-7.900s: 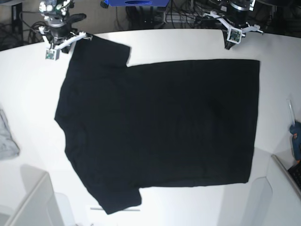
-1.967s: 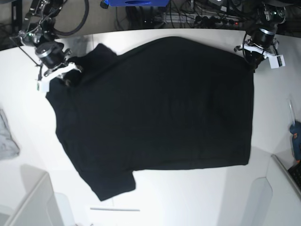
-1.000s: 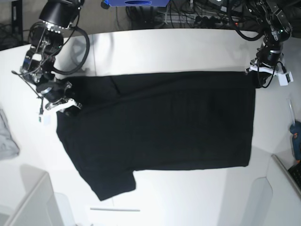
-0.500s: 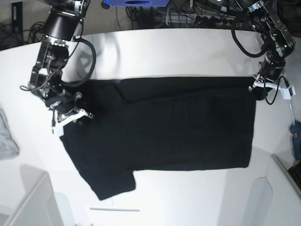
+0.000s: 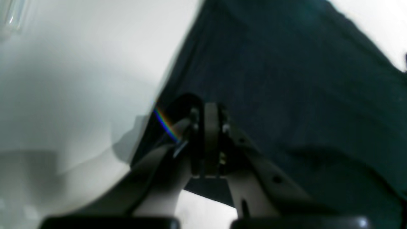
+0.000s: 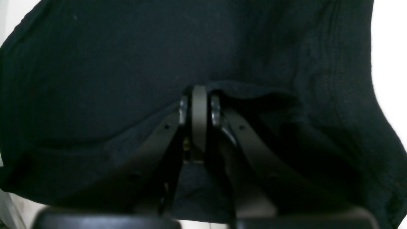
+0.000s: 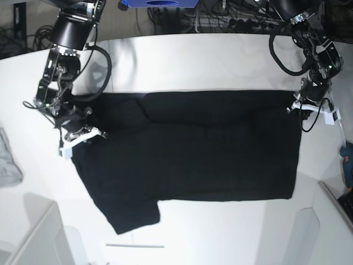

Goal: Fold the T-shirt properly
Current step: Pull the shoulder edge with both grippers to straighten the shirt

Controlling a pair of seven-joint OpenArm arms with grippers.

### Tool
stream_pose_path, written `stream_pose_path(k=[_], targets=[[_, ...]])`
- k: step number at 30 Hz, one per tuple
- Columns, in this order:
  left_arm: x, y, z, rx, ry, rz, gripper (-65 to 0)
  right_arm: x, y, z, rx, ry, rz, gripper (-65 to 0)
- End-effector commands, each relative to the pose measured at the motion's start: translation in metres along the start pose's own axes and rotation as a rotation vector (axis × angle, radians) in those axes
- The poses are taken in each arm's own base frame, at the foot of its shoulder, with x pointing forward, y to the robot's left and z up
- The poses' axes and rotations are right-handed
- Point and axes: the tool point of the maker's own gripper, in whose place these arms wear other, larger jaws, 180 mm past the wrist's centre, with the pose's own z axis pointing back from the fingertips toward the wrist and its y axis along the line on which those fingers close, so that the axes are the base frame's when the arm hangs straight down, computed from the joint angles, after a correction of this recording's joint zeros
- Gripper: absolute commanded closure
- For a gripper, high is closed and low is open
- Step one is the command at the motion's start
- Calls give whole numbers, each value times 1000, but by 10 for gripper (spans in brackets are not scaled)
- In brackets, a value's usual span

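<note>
The T-shirt [image 7: 187,154] lies flat on the white counter [image 7: 220,61], long axis left-to-right in the base view. Its folded far edge is carried by both arms: right end effector [image 7: 79,134] pinches the sleeve end, left end effector [image 7: 303,106] pinches the hem corner, both pressed together on cloth.

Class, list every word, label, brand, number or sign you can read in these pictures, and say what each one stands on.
None can be read.
T-shirt: plain black on the face that shows, no lettering.
Blue object at the far table edge: no legible marking.
Left claw and right claw: no labels visible.
</note>
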Motion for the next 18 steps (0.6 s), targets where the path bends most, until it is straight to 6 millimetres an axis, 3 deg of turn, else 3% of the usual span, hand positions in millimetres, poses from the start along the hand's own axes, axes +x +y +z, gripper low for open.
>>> stream_pose_path(k=[1,10,15,18], targets=[[15,-4,0,-17,-44,-3,0,19,4,4,13,-57,8,0],[13,-1,-4,-14,-35,12,0,14,1,5,7,-41,8,0],[15,-1,-4,-13,-44,12,-176,11,-1,5,4,-42,4,-269],[22,-1,-4,-15,-57,6,-260,13,0,8,3,-55,10,-323]])
